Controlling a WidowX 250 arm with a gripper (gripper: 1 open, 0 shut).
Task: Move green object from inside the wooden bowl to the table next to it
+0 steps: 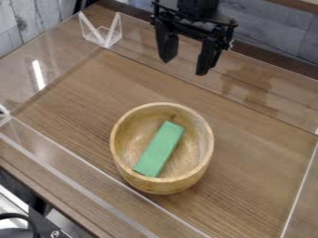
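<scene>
The green object (pixel 159 149), a flat bright green block, lies slanted inside the wooden bowl (pixel 129 160), which sits on the brown wood-grain table (pixel 87 98) near the front. My gripper (pixel 184 59) hangs above the back of the table, well behind and above the bowl. It points straight down and is open, with its two black fingers (pixel 163 48) spread apart and nothing between them.
Clear acrylic walls (pixel 50 65) border the tabletop on all sides. A small clear bracket (pixel 99 30) stands at the back left corner. Bare wood surrounds the bowl to its left, right and behind.
</scene>
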